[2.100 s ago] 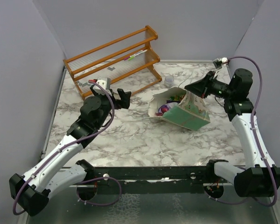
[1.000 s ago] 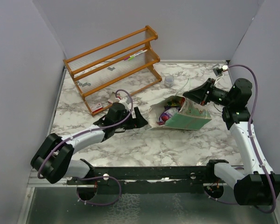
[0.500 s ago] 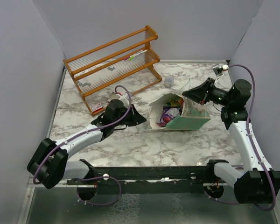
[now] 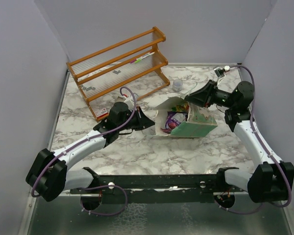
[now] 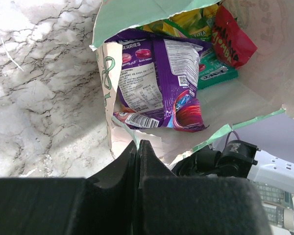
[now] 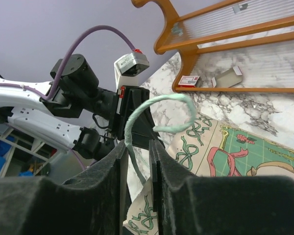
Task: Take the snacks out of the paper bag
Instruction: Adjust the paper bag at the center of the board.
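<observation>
Top view: my left pincer (image 4: 148,122) now pressed shut at mouth of paper bag (image 4: 198,125); was spread a second ago. Cannot tell if paper is caught. Bag lies flatter on marbled tabletop (image 4: 137,152), mouth facing left. My right pincer (image 4: 188,98) at bag's top edge, shifted left.

Left wrist: snacks (image 5: 161,58) inside bag. Glossy crinkly purple packet (image 5: 152,93) foremost; red packet (image 5: 232,36) and flat teal packet (image 5: 215,73) behind. Cream lining, ragged mint lip.

Right wrist: jaws slightly apart, thin twisted string handle (image 6: 157,105) looping loose between them.
</observation>
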You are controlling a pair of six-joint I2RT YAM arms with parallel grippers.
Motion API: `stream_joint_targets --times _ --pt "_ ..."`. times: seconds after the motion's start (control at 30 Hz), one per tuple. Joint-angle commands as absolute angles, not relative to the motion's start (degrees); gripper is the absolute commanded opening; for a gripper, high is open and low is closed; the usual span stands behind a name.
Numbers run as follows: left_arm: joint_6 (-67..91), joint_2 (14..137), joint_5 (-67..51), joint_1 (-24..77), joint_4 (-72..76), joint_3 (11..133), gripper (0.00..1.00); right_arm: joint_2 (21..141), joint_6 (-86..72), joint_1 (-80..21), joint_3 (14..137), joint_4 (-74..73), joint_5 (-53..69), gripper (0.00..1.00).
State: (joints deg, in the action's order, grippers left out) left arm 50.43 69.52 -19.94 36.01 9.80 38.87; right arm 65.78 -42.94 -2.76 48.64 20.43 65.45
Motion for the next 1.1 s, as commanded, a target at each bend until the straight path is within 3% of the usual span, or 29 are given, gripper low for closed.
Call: stream_joint_targets --times 0.0,0.2,0.4,0.57,0.67,0.73,0.83,1.07 --pt "50.5 68.6 -21.9 35.9 11.5 41.1 0.0 67.9 -46.4 -4.6 49.3 28.0 66.8 0.27" --pt "50.0 68.5 -21.8 35.9 11.2 41.1 0.0 70.0 -46.9 -6.1 51.8 29.9 65.3 0.37" --pt "49.8 67.8 -21.3 35.9 10.7 41.0 0.0 71.8 -50.3 -6.3 54.3 34.2 64.2 0.38" --pt "49.7 67.2 -21.1 35.9 10.3 41.2 0.0 70.7 -53.1 -6.3 54.8 36.3 62.2 0.37" --pt "49.7 66.9 -21.2 35.9 10.0 41.3 0.0 69.9 -55.8 -6.3 54.1 38.3 60.2 0.28" --pt "49.6 66.7 -21.1 35.9 9.9 41.3 0.0 69.8 -57.9 -6.3 53.6 40.9 60.0 0.28" --pt "49.6 66.5 -21.2 35.9 10.1 41.5 0.0 70.5 -60.7 -6.3 53.2 44.6 60.6 0.42" --pt "49.9 65.9 -21.3 35.9 10.2 42.6 0.0 71.5 -58.3 -6.6 52.0 42.5 63.9 0.43"
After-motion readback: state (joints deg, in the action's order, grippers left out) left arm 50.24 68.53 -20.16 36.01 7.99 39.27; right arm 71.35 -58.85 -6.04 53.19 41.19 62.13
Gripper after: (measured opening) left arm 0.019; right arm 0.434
